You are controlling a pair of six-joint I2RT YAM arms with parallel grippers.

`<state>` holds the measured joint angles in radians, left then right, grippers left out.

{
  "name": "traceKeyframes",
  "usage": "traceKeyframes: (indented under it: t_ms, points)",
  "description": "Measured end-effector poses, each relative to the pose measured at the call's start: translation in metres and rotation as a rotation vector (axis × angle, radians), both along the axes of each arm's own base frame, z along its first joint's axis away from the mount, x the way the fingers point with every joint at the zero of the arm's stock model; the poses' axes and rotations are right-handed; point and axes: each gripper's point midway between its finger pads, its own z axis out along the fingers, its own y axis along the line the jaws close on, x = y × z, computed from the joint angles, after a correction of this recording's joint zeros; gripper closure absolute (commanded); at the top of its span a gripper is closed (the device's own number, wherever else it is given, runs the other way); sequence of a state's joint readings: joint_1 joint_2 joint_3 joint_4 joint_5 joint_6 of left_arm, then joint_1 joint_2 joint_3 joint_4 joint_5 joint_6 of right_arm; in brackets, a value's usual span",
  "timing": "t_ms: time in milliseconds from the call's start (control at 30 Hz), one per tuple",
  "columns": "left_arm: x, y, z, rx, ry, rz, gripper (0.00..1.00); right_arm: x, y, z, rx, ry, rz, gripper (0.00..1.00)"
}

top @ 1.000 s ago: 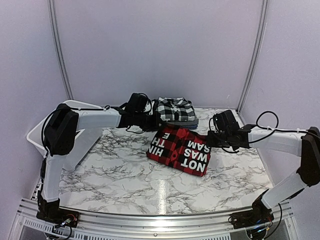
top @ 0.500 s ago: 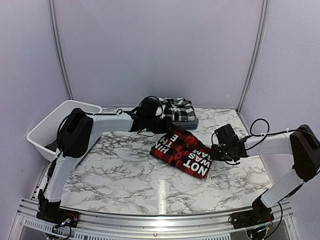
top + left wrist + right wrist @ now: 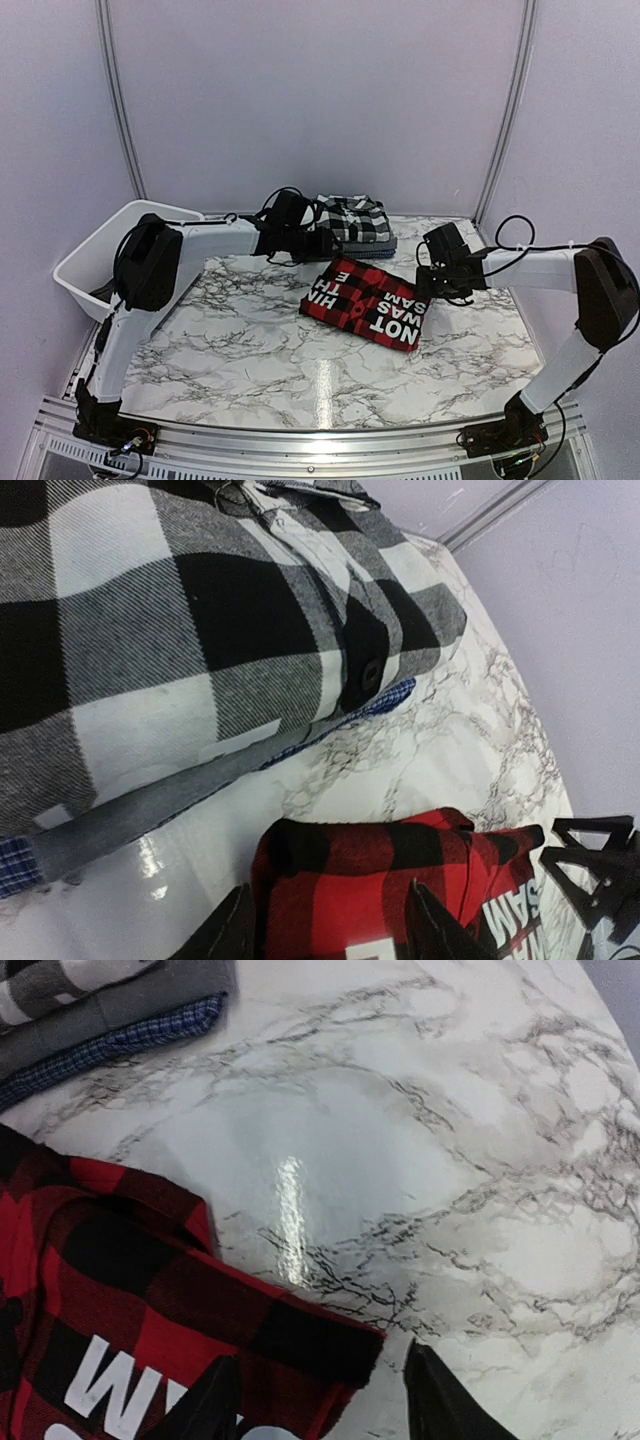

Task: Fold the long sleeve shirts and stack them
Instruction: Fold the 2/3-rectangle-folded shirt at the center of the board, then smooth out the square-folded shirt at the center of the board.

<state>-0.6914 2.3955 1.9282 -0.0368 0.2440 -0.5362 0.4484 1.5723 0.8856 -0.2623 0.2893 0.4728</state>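
Marble table (image 3: 420, 1090); blue shirt (image 3: 120, 1035) under stack, only its edge showing.

In your overhead view both grippers' fingertips are too small to judge — the left gripper (image 3: 322, 243) hides the plaid shirt's (image 3: 352, 219) near-left corner. The grey shirt (image 3: 150, 805) and blue shirt (image 3: 385, 699) beneath show only edges.

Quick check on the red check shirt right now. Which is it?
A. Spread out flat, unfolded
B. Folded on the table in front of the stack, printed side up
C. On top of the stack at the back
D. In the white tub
B: the red shirt lies folded on the table with white lettering up, just in front of the stack.
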Motion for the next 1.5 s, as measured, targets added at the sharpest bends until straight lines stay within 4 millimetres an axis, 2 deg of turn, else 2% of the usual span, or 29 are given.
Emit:
traceKeyframes:
  t_ms: [67, 100, 233, 300, 400, 533, 600, 700, 833, 1000, 1133, 1200, 1300, 1433, 1500]
  points:
    - [0.001, 0.011, 0.004, 0.020, -0.003, 0.018, 0.44, 0.004, 0.002, 0.014, -0.003, -0.015, 0.008, 0.45]
    - [0.000, 0.016, 0.010, 0.024, -0.008, 0.022, 0.49, 0.005, 0.004, 0.020, 0.001, -0.025, 0.014, 0.45]
    - [-0.010, 0.033, 0.034, 0.021, -0.020, 0.023, 0.68, 0.004, 0.024, 0.052, 0.042, -0.089, 0.060, 0.59]
    - [-0.020, 0.038, 0.042, 0.017, -0.020, 0.008, 0.74, 0.003, 0.040, 0.058, 0.070, -0.101, 0.099, 0.65]
    - [-0.040, 0.041, 0.037, 0.020, 0.011, -0.027, 0.78, 0.006, 0.062, 0.052, 0.103, -0.078, 0.149, 0.70]
    - [-0.065, 0.042, 0.008, 0.052, 0.072, -0.080, 0.81, 0.022, 0.079, 0.026, 0.125, -0.027, 0.180, 0.72]
    - [-0.077, 0.042, -0.006, 0.067, 0.103, -0.102, 0.82, 0.029, 0.080, 0.007, 0.129, 0.009, 0.179, 0.73]
    - [-0.089, 0.036, -0.014, 0.071, 0.126, -0.139, 0.83, 0.035, 0.070, -0.021, 0.125, 0.065, 0.155, 0.73]
    - [-0.100, 0.027, -0.021, 0.075, 0.137, -0.179, 0.83, 0.039, 0.056, -0.043, 0.115, 0.108, 0.127, 0.68]
    - [-0.124, 0.018, -0.044, 0.102, 0.176, -0.221, 0.84, 0.042, 0.056, -0.041, 0.113, 0.100, 0.136, 0.56]
    - [-0.148, 0.021, -0.072, 0.118, 0.222, -0.213, 0.83, 0.041, 0.057, -0.035, 0.104, 0.096, 0.156, 0.54]
    - [-0.154, 0.023, -0.068, 0.097, 0.215, -0.185, 0.83, 0.040, 0.058, -0.029, 0.100, 0.089, 0.166, 0.53]
    - [-0.173, 0.031, -0.069, 0.082, 0.232, -0.150, 0.82, 0.038, 0.057, -0.016, 0.095, 0.071, 0.177, 0.54]
    - [-0.201, 0.036, -0.065, 0.084, 0.252, -0.126, 0.82, 0.035, 0.059, 0.010, 0.103, 0.026, 0.195, 0.63]
    - [-0.210, 0.037, -0.062, 0.085, 0.255, -0.121, 0.81, 0.030, 0.063, 0.021, 0.112, 0.008, 0.210, 0.64]
